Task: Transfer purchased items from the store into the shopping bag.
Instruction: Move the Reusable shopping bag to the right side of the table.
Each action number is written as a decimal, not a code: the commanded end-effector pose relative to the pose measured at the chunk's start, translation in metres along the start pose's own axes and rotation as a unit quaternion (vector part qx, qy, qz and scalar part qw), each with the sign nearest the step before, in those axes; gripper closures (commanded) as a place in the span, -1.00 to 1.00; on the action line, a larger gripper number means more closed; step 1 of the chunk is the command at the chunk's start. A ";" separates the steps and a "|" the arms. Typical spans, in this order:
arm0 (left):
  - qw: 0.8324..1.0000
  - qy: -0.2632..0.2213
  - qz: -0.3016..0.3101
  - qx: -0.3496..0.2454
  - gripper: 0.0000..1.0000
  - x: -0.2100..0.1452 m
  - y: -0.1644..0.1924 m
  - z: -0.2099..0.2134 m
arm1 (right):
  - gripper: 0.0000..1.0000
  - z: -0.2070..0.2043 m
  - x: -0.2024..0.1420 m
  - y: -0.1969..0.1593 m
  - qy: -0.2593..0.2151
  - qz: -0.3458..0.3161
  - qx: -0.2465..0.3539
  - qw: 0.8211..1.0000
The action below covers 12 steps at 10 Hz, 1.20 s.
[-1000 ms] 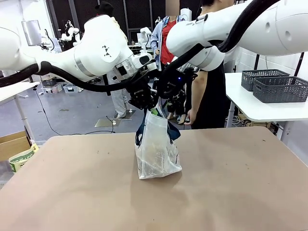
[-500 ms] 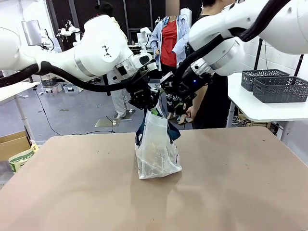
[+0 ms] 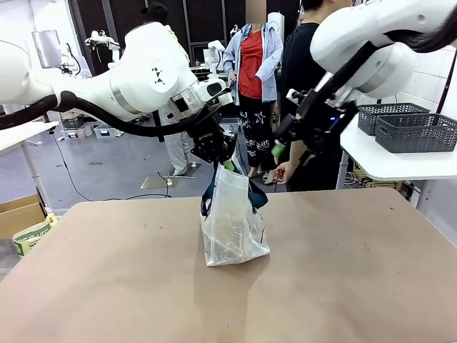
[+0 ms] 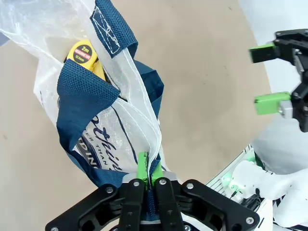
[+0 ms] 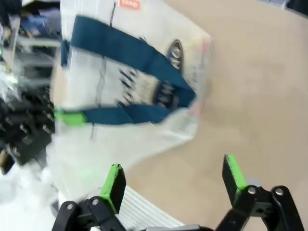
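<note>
The shopping bag point(image 3: 232, 225), whitish translucent plastic with navy straps, stands upright mid-table. My left gripper point(image 3: 218, 153) is shut on the bag's top rim, holding it up; in the left wrist view its green pads point(image 4: 143, 166) pinch the plastic beside a navy strap point(image 4: 84, 103). A purchased item, a yellow tape measure point(image 4: 86, 55), lies inside the bag point(image 4: 122, 120). My right gripper point(image 3: 282, 146) hangs open and holds nothing, in the air to the right of the bag's mouth. The right wrist view shows its jaws point(image 5: 171, 185) wide apart with the bag point(image 5: 134, 82) beyond.
Two dark grey openwork baskets point(image 3: 418, 132) sit on a white side table at the right; whether either is the store I cannot tell. A person point(image 3: 307, 93) stands at the far edge behind my right gripper. A cardboard box point(image 3: 18, 214) lies at the left.
My right gripper has pulled out from the bag's mouth, moved right and away, and opened wide. The left gripper and the bag have stayed put.
</note>
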<state>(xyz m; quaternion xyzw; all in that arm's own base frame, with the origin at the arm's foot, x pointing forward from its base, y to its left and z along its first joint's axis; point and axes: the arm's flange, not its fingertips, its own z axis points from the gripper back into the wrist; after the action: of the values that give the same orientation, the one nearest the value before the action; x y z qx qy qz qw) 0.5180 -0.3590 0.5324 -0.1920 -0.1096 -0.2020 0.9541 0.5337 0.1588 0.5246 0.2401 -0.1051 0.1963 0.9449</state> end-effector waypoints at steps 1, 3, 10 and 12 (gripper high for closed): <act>1.000 0.000 0.004 -0.005 1.00 0.000 0.000 0.000 | -1.00 0.021 -0.037 -0.005 -0.053 0.109 -0.059 0.991; 1.000 0.000 0.004 -0.005 1.00 0.000 0.000 0.000 | -1.00 0.034 -0.059 0.001 -0.132 0.189 -0.115 0.966; 1.000 0.000 0.004 -0.005 1.00 0.000 0.000 0.000 | -1.00 0.057 -0.042 0.038 -0.186 0.215 -0.092 0.954; 1.000 0.000 0.004 -0.005 1.00 0.000 0.000 0.000 | -1.00 0.057 -0.042 0.038 -0.186 0.215 -0.092 0.954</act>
<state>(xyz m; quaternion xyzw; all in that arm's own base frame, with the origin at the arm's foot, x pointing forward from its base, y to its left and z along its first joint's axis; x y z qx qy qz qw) 0.5180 -0.3593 0.5324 -0.1921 -0.1095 -0.2022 0.9541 0.4785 0.1503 0.5811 0.1642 -0.3479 0.3343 0.8604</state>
